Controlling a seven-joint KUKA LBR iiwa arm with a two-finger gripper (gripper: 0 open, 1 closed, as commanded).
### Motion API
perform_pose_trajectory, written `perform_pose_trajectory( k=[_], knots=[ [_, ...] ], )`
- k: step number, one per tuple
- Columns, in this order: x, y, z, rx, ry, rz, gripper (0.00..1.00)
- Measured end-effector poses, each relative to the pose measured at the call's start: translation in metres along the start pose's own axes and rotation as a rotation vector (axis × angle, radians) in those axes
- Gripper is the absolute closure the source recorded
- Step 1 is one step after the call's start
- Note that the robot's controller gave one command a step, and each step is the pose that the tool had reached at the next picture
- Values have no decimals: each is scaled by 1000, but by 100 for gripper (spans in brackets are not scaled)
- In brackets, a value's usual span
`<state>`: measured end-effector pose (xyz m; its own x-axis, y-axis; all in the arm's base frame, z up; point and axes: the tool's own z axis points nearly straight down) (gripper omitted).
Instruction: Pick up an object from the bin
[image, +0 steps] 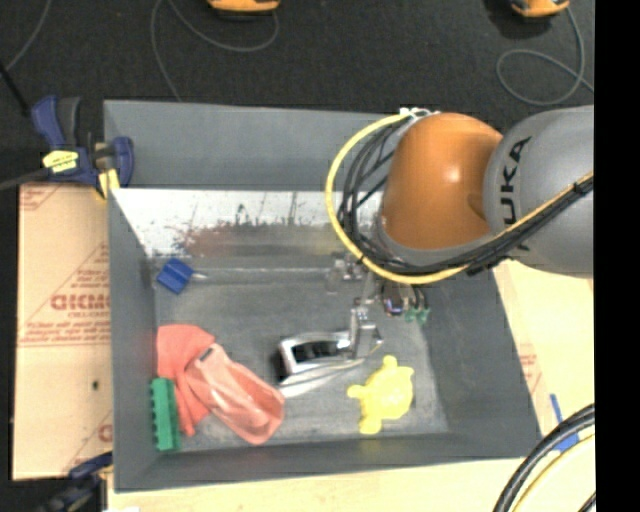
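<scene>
Silver-and-black object (316, 357) — small, with a shiny casing and a dark top — lies on the floor of the bin (470, 330), in its lower middle. Its long side runs from lower left to upper right. On my feed the gripper (362, 338) is down at the object's right end, touching it or just about. I cannot tell how far the gripper is open or whether it has hold of anything, because the wrist hardware bunches up there.

Just right of the object and slightly lower sits a yellow rubbery toy (383, 394), lumpy, near the gripper but apart from it. Left of the object a pink crumpled cloth (215, 385) spreads toward the bin's lower left, with its near edge just beside the object's left end. A green ridged block (163, 413) lies against the cloth's left side, by the left wall. A small blue block (174, 276) lies alone near the back-left corner, well apart from the rest.

Above the gripper the arm's orange cover (440, 180), ringed by looped black and yellow cables (345, 190), hangs over the bin's right rear — the grey arm link (545, 190) comes in from the right.
</scene>
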<state>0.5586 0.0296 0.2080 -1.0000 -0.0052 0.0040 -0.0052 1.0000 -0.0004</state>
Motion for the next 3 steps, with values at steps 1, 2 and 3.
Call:
perform_pose_trajectory(
  k=[1,2,3],
  knots=[
    [-1,0,-5,-1,-8,1,0],
    [7,-15,36,-2,-13,48,0],
    [19,-28,63,1,-4,-87,0]
  ],
)
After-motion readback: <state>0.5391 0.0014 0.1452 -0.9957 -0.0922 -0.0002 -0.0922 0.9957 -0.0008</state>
